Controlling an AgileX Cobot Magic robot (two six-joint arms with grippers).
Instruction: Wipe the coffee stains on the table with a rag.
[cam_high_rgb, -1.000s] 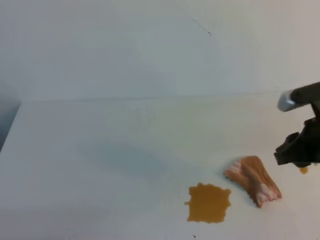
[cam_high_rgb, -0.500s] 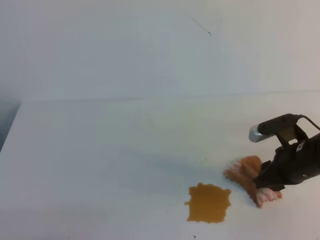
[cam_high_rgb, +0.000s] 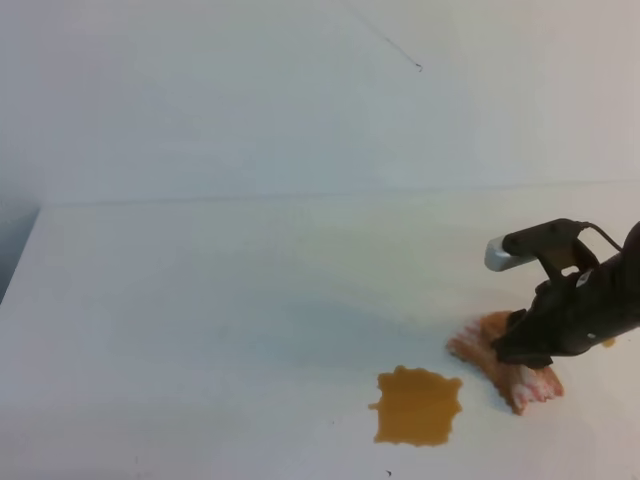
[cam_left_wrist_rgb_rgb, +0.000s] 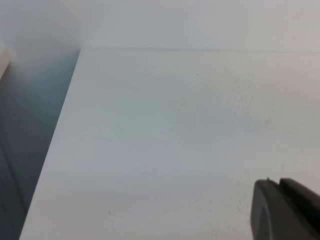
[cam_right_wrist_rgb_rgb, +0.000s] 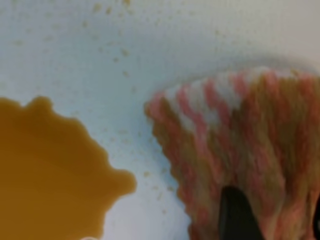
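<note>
While a second ago the right gripper (cam_high_rgb: 522, 352) was hanging clear at the table's (cam_high_rgb: 200, 300) edge, it has now been brought down onto the rag (cam_high_rgb: 478, 345), so pickup looks imminent; the big stain (cam_high_rgb: 418, 404) just beside is untouched. From the left wrist, only bare table (cam_left_wrist_rgb_rgb: 150, 150) and a dark tip of the left gripper (cam_left_wrist_rgb_rgb: 282, 210) are shown; its state cannot be told. From the right wrist, fingers (cam_right_wrist_rgb_rgb: 237, 217) are seen apart, over the rag (cam_right_wrist_rgb_rgb: 240, 135), the stain (cam_right_wrist_rgb_rgb: 45, 170) near.
</note>
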